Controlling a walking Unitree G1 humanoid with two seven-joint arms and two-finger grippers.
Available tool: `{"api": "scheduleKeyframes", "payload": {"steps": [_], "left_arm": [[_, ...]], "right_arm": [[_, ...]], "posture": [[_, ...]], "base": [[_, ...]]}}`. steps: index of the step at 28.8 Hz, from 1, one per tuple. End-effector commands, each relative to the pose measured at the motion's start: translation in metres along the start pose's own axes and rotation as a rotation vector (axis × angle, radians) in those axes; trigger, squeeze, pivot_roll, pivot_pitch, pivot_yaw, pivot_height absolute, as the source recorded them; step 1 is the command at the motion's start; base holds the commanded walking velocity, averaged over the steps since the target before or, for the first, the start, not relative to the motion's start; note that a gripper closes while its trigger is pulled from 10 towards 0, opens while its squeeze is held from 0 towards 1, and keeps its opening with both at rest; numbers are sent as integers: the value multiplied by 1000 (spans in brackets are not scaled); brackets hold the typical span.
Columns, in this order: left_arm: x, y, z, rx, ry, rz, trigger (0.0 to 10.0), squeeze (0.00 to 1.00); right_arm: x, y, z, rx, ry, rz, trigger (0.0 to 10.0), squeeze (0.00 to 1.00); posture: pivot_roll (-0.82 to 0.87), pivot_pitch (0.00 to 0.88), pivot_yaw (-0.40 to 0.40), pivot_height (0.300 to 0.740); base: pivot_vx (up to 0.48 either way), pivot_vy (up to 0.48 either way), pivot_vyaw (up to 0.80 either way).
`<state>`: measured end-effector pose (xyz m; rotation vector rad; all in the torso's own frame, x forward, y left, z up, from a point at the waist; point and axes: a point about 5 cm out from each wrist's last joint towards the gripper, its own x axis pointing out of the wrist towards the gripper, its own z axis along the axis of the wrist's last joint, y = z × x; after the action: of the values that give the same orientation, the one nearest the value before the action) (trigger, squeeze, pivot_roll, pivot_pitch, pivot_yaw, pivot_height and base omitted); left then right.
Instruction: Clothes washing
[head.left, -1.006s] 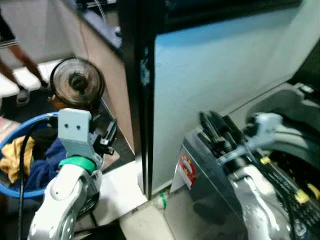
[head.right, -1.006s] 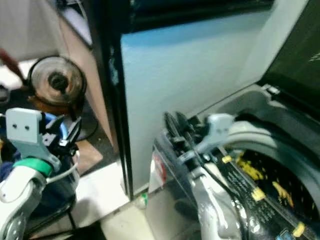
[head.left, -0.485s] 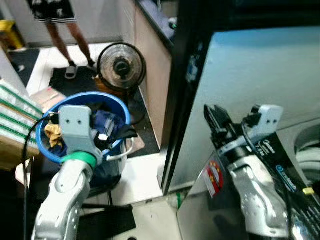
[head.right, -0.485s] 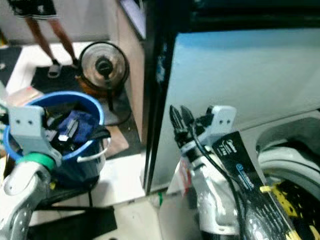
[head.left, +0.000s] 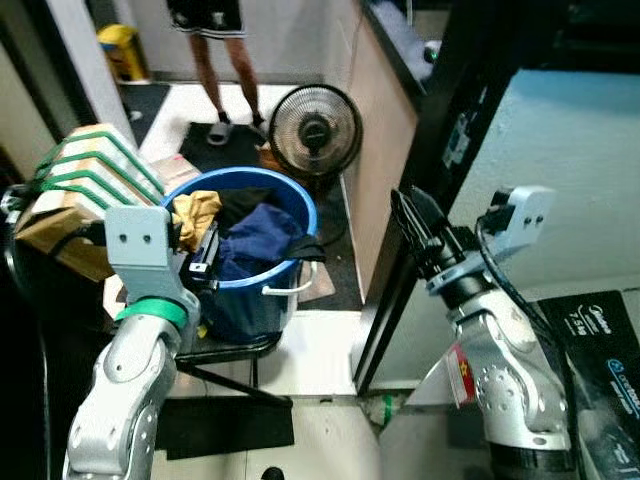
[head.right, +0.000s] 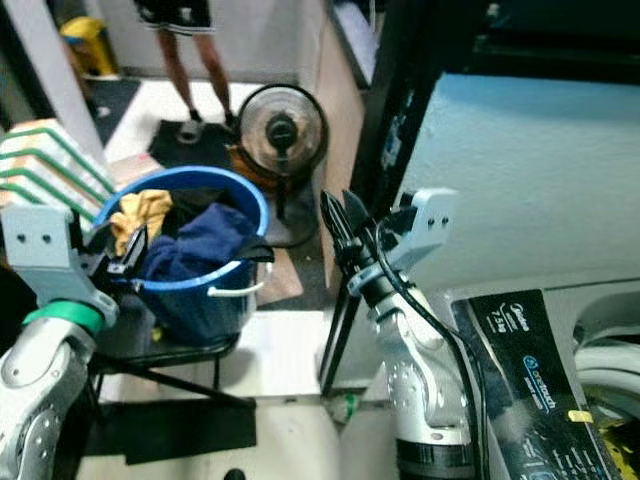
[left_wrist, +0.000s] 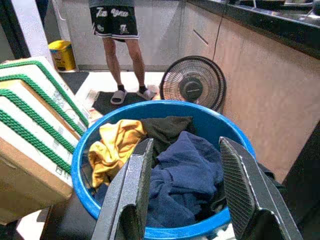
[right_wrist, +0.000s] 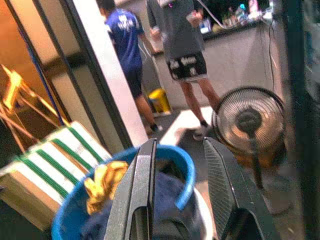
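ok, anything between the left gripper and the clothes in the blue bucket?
Nothing visible. The left gripper, fingers open, points straight at the blue bucket, whose top is uncovered, with the navy cloth and yellow cloth lying exposed inside.

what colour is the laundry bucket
The bucket is blue; clearest in the left wrist view.

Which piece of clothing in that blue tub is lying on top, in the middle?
The dark navy-blue cloth, heaped in the middle of the round blue plastic tub; the yellow garment is bunched at one side.
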<state>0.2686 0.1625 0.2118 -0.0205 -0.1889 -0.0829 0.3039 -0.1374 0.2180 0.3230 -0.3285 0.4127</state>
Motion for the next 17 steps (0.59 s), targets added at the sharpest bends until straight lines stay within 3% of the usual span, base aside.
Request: {"api": "scheduleKeyframes", "payload": {"steps": [1, 13, 17], "left_arm": [[-2, -6, -2, -12, 15, -31, 10000, 0], [-3, -5, -2, -16, 3, -19, 10000, 0], [-4, -6, 2, 7, -32, -35, 10000, 0]], "right_arm": [[-1, 0, -3, 1, 16, 4, 10000, 0], [0, 3, -6, -1, 27, 31, 10000, 0], [0, 4, -6, -4, 26, 34, 10000, 0]], "posture": [[131, 18, 1, 740], [134, 15, -7, 740], [131, 14, -5, 740]], "base": [[0, 480, 0], [0, 480, 0], [0, 0, 0]]}}
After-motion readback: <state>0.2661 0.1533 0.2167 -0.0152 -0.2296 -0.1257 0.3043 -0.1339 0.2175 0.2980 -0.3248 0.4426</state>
